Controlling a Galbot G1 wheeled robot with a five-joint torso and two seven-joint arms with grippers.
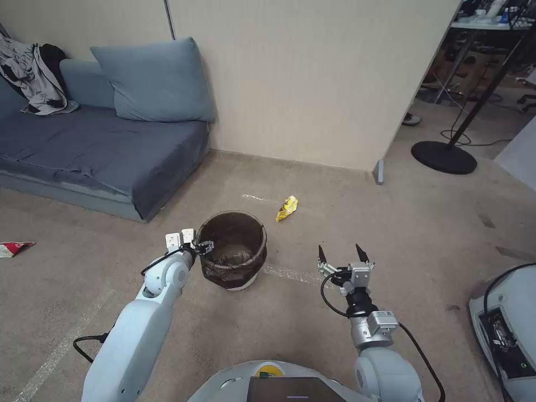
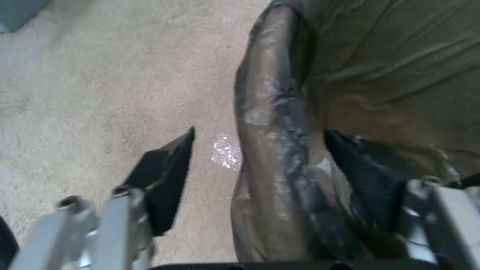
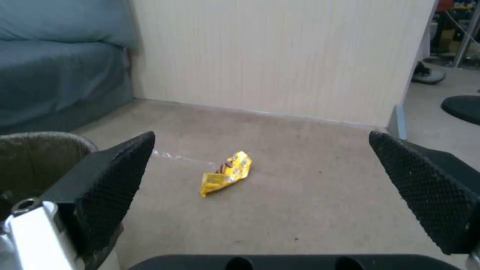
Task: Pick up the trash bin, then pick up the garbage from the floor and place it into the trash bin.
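light: even, soft | shadows: faint | left wrist view: blurred

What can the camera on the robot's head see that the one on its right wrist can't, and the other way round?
Head view alone: the left gripper at the rim of the trash bin, jaws astride the bag-covered wall, plus a red-and-white packet on the carpet and clothes on the sofa. Right wrist view alone: a close look at the textured pads of the right gripper, jaws open. Both share the yellow wrapper on the floor, the bin and the sofa.
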